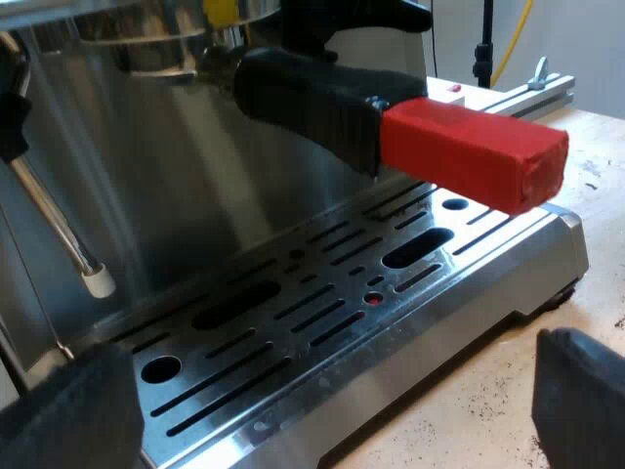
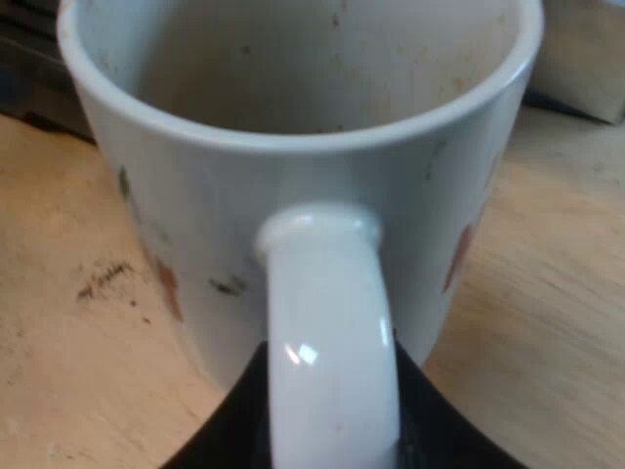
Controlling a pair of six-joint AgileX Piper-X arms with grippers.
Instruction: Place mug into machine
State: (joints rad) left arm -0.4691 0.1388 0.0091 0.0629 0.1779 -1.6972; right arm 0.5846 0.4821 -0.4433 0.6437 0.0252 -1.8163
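A white mug (image 2: pixel 293 195) with small coloured marks faces me with its handle (image 2: pixel 332 332) nearest, over the wooden table (image 2: pixel 68 381). My right gripper (image 2: pixel 332 425) is shut on that handle, a black finger pressing each side. I cannot tell whether the mug rests on the table or hangs above it. The espresso machine's slotted metal drip tray (image 1: pixel 322 293) lies bare before my left gripper (image 1: pixel 322 415), which is open and holds nothing, its fingers (image 1: pixel 68 415) spread wide at the tray's front edge.
The metal holder is locked into the machine's front, its dark handle (image 1: pixel 312 98) with the red end (image 1: pixel 474 151) jutting out over the tray. A steam wand (image 1: pixel 68 234) hangs beside the tray. Coffee grounds dot the wooden table (image 1: pixel 488 401).
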